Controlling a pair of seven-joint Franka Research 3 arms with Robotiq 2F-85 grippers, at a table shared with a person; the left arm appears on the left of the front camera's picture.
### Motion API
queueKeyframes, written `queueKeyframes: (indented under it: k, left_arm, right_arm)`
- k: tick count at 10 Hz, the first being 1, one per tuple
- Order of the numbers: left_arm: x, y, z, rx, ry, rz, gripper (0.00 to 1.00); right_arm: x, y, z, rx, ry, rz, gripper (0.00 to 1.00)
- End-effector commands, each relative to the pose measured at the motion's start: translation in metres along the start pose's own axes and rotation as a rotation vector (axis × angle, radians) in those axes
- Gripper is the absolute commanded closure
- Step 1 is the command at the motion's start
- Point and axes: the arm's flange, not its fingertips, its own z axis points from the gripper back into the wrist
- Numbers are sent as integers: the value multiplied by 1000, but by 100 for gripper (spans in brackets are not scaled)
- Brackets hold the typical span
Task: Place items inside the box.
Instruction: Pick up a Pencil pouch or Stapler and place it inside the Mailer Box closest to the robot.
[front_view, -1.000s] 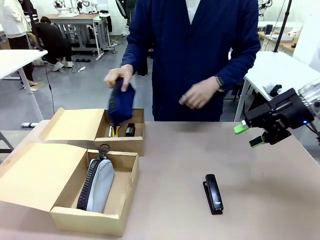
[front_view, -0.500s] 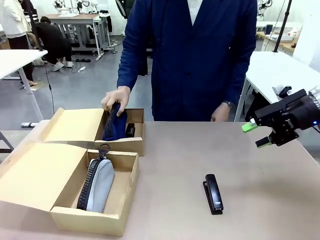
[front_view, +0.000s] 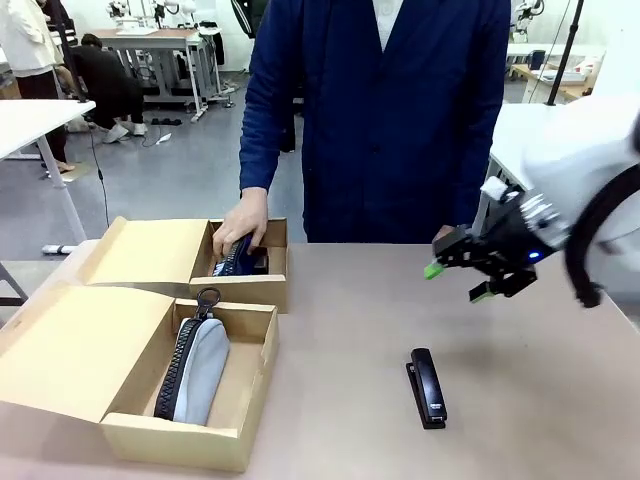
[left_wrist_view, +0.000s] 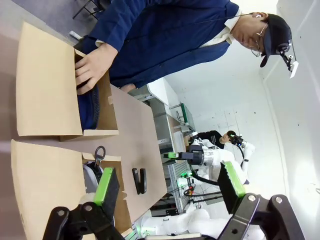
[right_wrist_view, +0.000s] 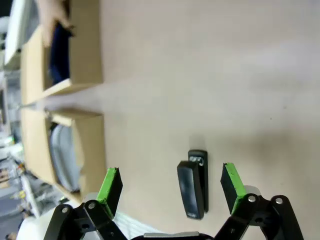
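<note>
Hovering above the table (front_view: 330, 300) at the right, the right gripper (front_view: 456, 282) is seen with its green pads (front_view: 432, 270) held wide apart and nothing between them. A black stapler (front_view: 427, 387) is laid flat on the table, nearer than that gripper and apart from it; in the right wrist view it is seen between the two fingers, farther off. The left gripper (left_wrist_view: 167, 185) is likewise spread and empty. At the left, a grey pencil case (front_view: 195, 365) is lodged in the near box (front_view: 180, 440). In the far box (front_view: 240, 292), a dark blue case (front_view: 235, 257) is pressed down by a person's hand (front_view: 243, 218).
</note>
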Motion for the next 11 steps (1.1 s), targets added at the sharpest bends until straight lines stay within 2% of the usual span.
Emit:
queueKeyframes:
  k: [1,3,6,11]
  left_arm:
    - [-4,-1,-1,-26,-14,-18,0]
    - [-4,-1,-1,-26,-14,-18,0]
    - [-4,-1,-1,-26,-14,-18,0]
    - [-4,-1,-1,-26,-14,-18,0]
  right_arm:
    - [-95,-14,-34,-187,39,-9,0]
    - [-114,0,-58,-310,166,74,0]
    - [-124,0,-63,-367,151,96,0]
    - [-123,-11,-87,-438,187,81,0]
